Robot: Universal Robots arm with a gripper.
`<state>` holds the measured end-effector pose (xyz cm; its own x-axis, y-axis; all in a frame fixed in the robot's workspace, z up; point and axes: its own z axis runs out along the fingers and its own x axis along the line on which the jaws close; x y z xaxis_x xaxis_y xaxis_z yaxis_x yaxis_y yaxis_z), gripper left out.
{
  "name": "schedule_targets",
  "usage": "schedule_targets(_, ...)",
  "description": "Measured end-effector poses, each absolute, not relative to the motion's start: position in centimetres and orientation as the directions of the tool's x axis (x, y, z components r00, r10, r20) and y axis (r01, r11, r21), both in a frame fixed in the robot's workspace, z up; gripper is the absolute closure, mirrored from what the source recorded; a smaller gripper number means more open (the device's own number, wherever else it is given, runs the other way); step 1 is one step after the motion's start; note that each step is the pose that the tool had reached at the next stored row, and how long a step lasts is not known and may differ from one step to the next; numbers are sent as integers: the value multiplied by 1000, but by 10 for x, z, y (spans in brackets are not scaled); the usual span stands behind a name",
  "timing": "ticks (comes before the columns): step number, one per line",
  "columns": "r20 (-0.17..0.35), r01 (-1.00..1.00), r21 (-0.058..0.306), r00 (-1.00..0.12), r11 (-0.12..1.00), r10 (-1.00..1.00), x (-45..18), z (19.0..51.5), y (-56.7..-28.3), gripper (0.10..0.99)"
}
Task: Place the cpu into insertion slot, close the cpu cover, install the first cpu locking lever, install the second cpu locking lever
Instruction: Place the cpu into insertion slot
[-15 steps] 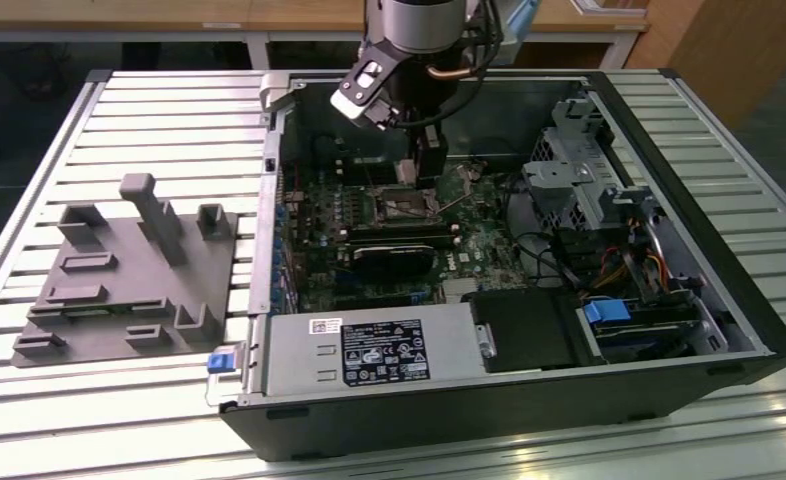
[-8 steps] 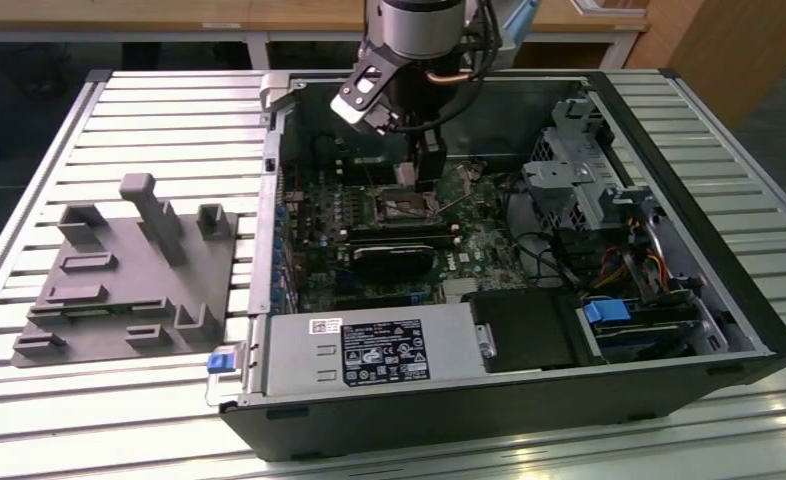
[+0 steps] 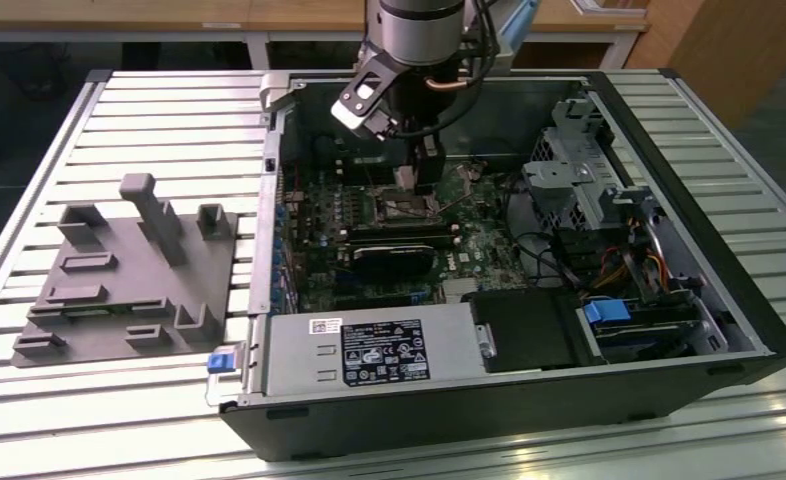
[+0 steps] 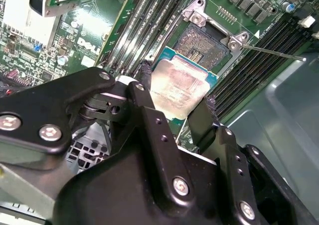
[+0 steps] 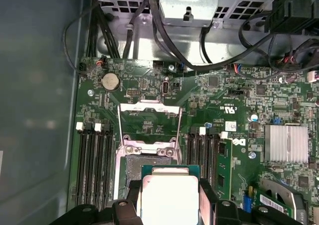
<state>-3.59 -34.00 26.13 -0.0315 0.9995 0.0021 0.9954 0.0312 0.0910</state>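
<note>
the cpu (image 4: 183, 88) could go in crooked. in the second wrist view it hangs just above the insertion slot (image 4: 202, 41) and a bit to one side of it, not right over it. if it came down like that, i think a corner could land on the thin metal rim, or on the tiny pins in the dark middle, and pins like that look easy to bend. the chip could also slip or tip, because the claw (image 4: 177, 85) is pinching it only by two thin edges, with one black finger (image 4: 144, 78) on each side. a hard push could hurt the green board (image 5: 224, 100) too.

the cpu cover (image 5: 149, 105) is flipped open and lies back past the slot (image 5: 149, 161), so it is not in the way. a thin locking lever (image 4: 274, 53) sticks out to the side, away from the chip. i think both are fine as long as nothing bumps them.

in the exterior view the arm comes straight down from above into the open computer case (image 3: 500, 410), which lies on its side on the slatted desk (image 3: 140, 110). the claw (image 3: 417, 175) points down at the board near the middle of the case. in the first wrist view the cpu (image 5: 169, 200) sits flat between the fingers with its shiny top facing up. a grey holder (image 3: 126, 270) lies on the desk, close beside the case.
</note>
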Motion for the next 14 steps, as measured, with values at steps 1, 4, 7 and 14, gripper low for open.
schedule_targets(1,2,995,91,-31,31,1000,-36,261,-340,545)
schedule_targets(4,1,995,91,-31,31,1000,-36,260,-340,545)
schedule_targets(7,1,995,91,-31,31,1000,-36,259,-340,545)
schedule_targets(14,0,995,91,-31,31,1000,-36,257,-340,545)
